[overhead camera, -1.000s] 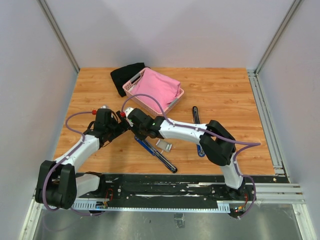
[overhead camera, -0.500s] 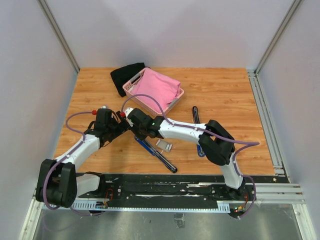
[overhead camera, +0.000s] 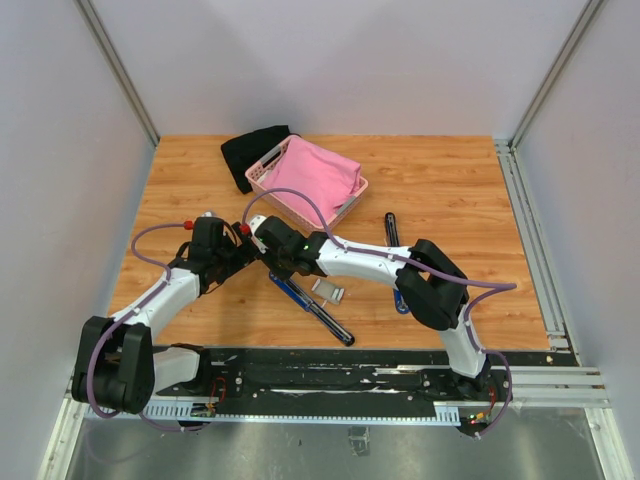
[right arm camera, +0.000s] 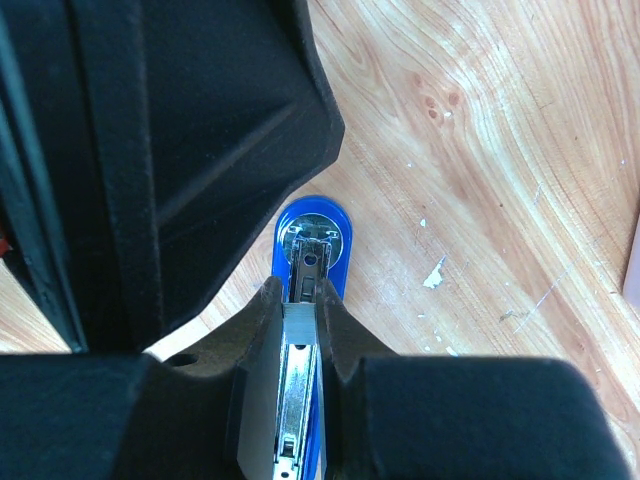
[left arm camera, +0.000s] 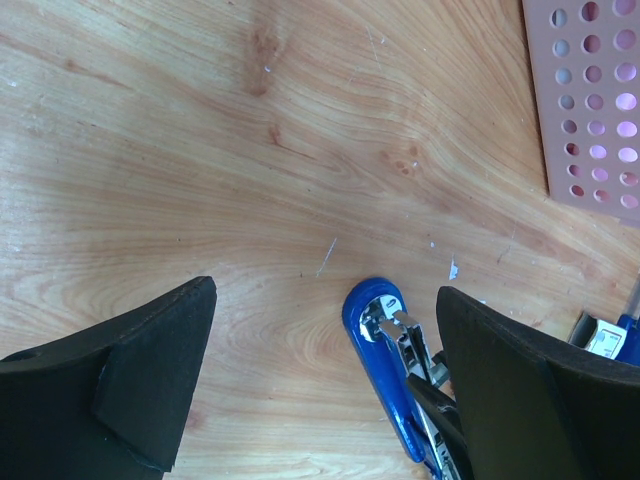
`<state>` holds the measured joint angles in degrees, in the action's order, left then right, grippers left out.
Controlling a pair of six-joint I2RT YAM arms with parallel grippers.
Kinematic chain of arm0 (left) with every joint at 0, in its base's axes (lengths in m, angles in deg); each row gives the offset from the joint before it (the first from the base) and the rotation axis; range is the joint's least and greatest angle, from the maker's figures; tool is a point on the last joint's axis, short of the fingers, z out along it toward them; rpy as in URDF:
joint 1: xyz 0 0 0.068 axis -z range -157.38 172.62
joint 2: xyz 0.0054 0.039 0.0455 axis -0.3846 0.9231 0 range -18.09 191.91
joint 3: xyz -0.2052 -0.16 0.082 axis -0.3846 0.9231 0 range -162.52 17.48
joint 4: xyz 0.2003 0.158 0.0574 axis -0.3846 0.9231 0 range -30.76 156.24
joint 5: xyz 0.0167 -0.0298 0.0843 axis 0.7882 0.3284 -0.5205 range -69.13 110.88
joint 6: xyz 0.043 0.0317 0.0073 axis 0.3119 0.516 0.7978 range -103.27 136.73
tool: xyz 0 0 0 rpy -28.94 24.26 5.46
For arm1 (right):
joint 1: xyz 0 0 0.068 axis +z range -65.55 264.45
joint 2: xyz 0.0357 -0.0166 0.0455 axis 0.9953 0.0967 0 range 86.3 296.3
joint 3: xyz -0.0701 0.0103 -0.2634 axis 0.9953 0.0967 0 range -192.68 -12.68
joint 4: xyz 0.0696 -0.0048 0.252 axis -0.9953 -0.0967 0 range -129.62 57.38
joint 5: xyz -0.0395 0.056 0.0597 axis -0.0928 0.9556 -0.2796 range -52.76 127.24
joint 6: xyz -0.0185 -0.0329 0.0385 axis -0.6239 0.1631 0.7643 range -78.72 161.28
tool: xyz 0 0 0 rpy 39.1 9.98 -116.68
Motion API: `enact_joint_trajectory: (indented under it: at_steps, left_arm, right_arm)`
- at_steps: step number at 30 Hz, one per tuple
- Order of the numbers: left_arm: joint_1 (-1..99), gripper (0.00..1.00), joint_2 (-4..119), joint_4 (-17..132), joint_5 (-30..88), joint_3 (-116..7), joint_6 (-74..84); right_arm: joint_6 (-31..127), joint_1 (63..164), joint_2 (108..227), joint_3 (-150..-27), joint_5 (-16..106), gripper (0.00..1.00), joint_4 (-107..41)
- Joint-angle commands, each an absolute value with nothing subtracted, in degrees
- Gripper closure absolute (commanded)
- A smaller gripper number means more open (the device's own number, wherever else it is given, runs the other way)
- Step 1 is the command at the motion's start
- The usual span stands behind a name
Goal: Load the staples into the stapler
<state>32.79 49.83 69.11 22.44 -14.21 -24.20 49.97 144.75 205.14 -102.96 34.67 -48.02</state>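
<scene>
The stapler (overhead camera: pixel 300 298) lies opened out on the wooden table, blue base (right arm camera: pixel 312 235) toward the left arm, its metal channel bared. My right gripper (right arm camera: pixel 302 300) is shut on the staples (right arm camera: pixel 300 325), a small silvery-grey block held directly over the channel near the front end. In the top view that gripper (overhead camera: pixel 272 268) hangs over the stapler's front. My left gripper (left arm camera: pixel 328 292) is open just off the table, with the blue base (left arm camera: pixel 385 380) lying between its fingers, close to the right-hand one. A small white carton (overhead camera: pixel 328 291) rests beside the stapler.
A pink basket (overhead camera: pixel 268 172) holding pink cloth stands behind the grippers, with black cloth (overhead camera: pixel 250 150) at its far left. A black bar-shaped object (overhead camera: pixel 391 230) and a blue piece (overhead camera: pixel 400 301) lie right of the stapler. The left arm's black body (right arm camera: pixel 180 150) crowds the right gripper.
</scene>
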Motion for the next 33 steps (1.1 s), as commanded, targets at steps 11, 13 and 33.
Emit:
enact_joint_trajectory:
  at_steps: [11, 13, 33]
  left_arm:
    - [33.5, 0.04, 49.4, 68.2, 27.2, -14.4, -23.2]
    - [33.5, 0.04, 49.4, 68.1, 27.3, -14.4, -23.3]
    - [33.5, 0.04, 48.6, 68.2, 29.4, -15.8, -20.9]
  right_arm:
    - [50.4, 142.7, 206.6, -100.9, 33.5, 0.90, -46.4]
    - [50.4, 142.7, 206.5, -100.7, 33.6, 0.88, -46.3]
    - [49.9, 141.1, 197.2, -102.2, 34.6, 0.62, -50.3]
